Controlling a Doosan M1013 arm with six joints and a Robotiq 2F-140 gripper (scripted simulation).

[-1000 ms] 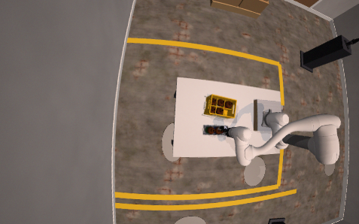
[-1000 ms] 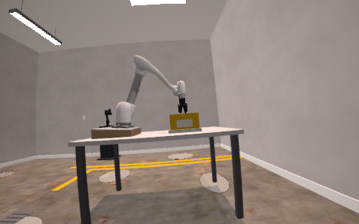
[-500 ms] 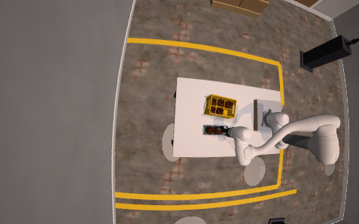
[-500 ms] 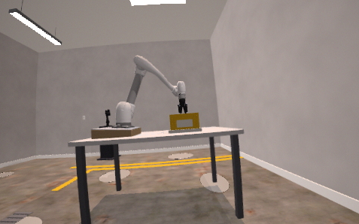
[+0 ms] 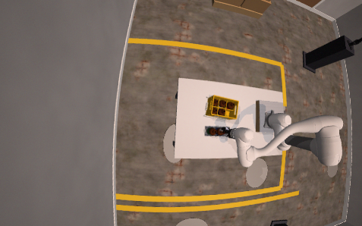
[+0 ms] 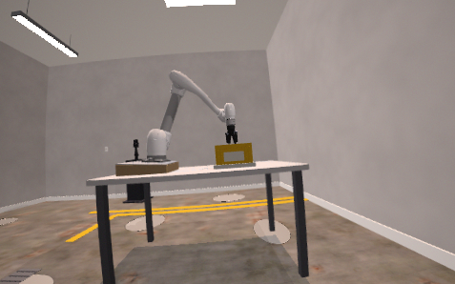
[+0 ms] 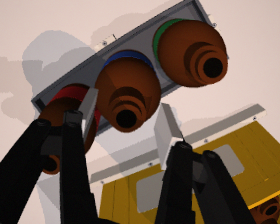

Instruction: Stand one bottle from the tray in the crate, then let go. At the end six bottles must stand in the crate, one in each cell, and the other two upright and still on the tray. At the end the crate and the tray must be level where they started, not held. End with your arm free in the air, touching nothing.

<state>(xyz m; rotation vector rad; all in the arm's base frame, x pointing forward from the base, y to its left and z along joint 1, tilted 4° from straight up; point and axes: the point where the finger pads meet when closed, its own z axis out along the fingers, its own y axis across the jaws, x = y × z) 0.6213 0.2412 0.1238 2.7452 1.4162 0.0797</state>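
A grey tray (image 5: 206,133) (image 6: 235,166) (image 7: 184,10) lies on the white table (image 5: 193,114) (image 6: 190,172) and holds three brown bottles, all upright. In the wrist view they wear a green band (image 7: 191,46), a blue band (image 7: 124,92) and a red band (image 7: 52,113); the last is partly hidden behind my left finger. The yellow crate (image 5: 209,107) (image 6: 233,148) (image 7: 124,196) stands beside the tray with bottles in five cells; the cell nearest the arm (image 5: 229,113) is empty. My gripper (image 5: 228,133) (image 6: 231,139) (image 7: 126,109) hangs above the tray's end nearest the arm, partly open and empty, clear of the bottle tops.
A brown flat block (image 5: 258,115) (image 6: 147,167) lies on the table near the arm's base. A black box (image 5: 327,53) stands on the floor beyond the yellow line, and cardboard boxes (image 5: 242,5) stand at the far edge.
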